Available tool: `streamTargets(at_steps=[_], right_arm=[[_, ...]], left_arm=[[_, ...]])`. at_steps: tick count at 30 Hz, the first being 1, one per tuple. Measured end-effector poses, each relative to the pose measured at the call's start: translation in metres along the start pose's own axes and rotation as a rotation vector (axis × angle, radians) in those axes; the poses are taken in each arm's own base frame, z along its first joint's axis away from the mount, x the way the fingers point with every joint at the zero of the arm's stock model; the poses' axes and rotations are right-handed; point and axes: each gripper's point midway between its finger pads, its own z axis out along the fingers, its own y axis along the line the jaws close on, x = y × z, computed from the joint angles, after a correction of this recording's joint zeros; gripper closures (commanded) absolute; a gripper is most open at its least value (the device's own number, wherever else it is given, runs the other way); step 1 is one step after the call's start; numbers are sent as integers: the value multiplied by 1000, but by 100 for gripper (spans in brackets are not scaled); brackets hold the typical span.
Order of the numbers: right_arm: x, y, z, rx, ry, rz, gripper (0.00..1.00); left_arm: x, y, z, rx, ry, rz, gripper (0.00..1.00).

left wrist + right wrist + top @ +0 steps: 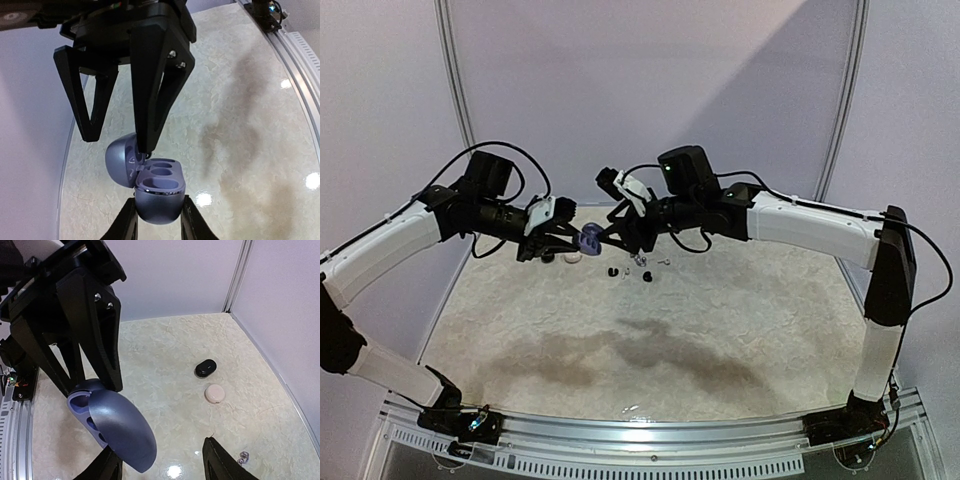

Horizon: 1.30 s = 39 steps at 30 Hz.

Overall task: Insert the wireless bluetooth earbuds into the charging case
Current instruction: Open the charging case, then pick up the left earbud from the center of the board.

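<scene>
The left pincer (157, 220) grips the open purple charging case (155, 192); the right pincer (160, 465) stands open. The earbuds (629, 272) look tiny, glossy and slippery, best pinched across their bodies.

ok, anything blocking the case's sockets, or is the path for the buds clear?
Mostly clear. The charging case sits in the left gripper with its lid flipped back and both sockets empty. One finger of the open right gripper rests at the hinge beside them. The earbuds lie on the table.
</scene>
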Motion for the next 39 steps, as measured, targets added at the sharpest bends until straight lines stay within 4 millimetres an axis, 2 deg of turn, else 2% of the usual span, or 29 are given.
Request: streamTargets(at_steps=[5, 9, 15, 18, 22, 25, 27, 29, 30, 34, 37, 39], right_arm=[[-2, 0, -1, -8, -7, 7, 37], [-5, -3, -3, -22, -27, 24, 29], [-20, -22, -11, -12, -102, 74, 24], [-24, -43, -17, 37, -133, 160, 25], [-16, -105, -28, 229, -141, 357, 31], [-11, -151, -16, 356, -144, 510, 33], [5, -176, -1, 436, -127, 601, 36], [32, -189, 18, 478, -94, 684, 42], [52, -195, 29, 497, -69, 733, 45], [145, -202, 65, 551, 47, 989, 51], [194, -208, 76, 604, 85, 1145, 52], [214, -213, 77, 646, 92, 1222, 53]], left_arm=[[-2, 1, 0, -8, -13, -57, 100], [-1, 2, 3, -19, -38, -199, 100], [19, 12, 3, -68, -49, -458, 100], [32, 22, 0, -123, -49, -570, 100], [48, 30, -4, -197, -40, -672, 100], [56, 35, -6, -238, -30, -704, 100], [59, 37, -8, -262, -23, -709, 100], [60, 40, -10, -280, -21, -709, 100], [61, 41, -12, -288, -20, -708, 100], [64, 45, -16, -316, -17, -705, 100], [66, 45, -16, -325, -17, -703, 100], [68, 45, -16, -328, -16, -703, 100]])
